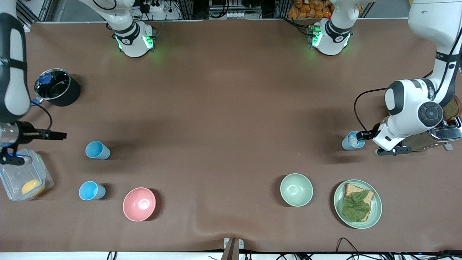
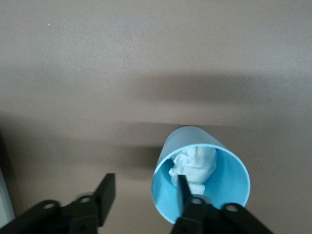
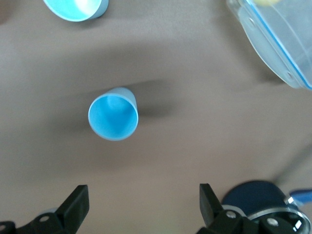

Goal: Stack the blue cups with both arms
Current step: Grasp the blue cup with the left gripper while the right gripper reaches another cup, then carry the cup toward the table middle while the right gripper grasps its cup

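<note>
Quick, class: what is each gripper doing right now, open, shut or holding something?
Left gripper: open, one finger inside the grey-blue plastic cup with crumpled white paper, not yet clamped.
Right gripper: open, holding nothing, over the table near the pale sky-blue plastic cup.

At the right arm's end, the pot (image 1: 57,87) sat farthest from the camera and the tub (image 1: 23,178) nearest, something round lying in it. The right gripper (image 1: 57,135) (image 3: 142,191) hung over the table between them, fingers apart. Two cups stood beside the tub toward the middle, the far cup (image 1: 96,150) (image 3: 113,120) and the near cup (image 1: 91,190), with a bowl (image 1: 139,204) just beside the near one.

Toward the left arm's end sat another bowl (image 1: 296,189), then a plate (image 1: 375,213) with bread (image 1: 367,196) on it and a leaf (image 1: 355,206) on the bread. Farther back, the third cup (image 1: 348,142) (image 2: 229,175) held a tissue (image 2: 192,163). The left gripper (image 1: 361,136) (image 2: 145,181) was at it, one finger inside and one outside, and the toaster (image 1: 445,131) was at the table's end.
</note>
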Available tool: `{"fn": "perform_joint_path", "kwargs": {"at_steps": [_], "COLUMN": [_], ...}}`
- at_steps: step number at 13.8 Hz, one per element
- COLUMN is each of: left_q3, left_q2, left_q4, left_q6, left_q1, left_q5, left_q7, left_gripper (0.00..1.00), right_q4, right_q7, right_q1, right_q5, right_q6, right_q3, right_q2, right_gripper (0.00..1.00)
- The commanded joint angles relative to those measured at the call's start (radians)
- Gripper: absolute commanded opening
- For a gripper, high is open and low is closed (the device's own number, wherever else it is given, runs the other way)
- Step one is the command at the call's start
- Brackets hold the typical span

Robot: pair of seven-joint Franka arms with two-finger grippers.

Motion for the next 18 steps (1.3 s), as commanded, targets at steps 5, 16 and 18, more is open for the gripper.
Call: {"fn": "perform_joint_path", "kwargs": {"at_steps": [5, 16, 18], "left_q3": [-0.041, -0.408, -0.407], "left_q2": [0.018, 0.000, 0.025], "left_q4": [0.022, 0.056, 0.095], "left_q6": [0.024, 0.008, 0.008], "left_q1": [0.005, -0.135, -0.257], "left_q5": [-0.045, -0.069, -0.060], "left_q7": [0.020, -0.494, -0.688], "left_gripper": [0.00, 0.00, 0.00], "right_q4": [0.017, -0.095, -0.095], "right_q7": [-0.053, -0.076, -0.074], "right_q1": [0.023, 0.003, 0.005], "right_q5": [-0.015, -0.012, -0.011], "right_q6": [0.130, 0.336, 0.363], "right_q3": [0.015, 0.015, 0.015], "right_q2": [0.195, 0.262, 0.268], "right_gripper": [1.00, 0.00, 0.00]}}
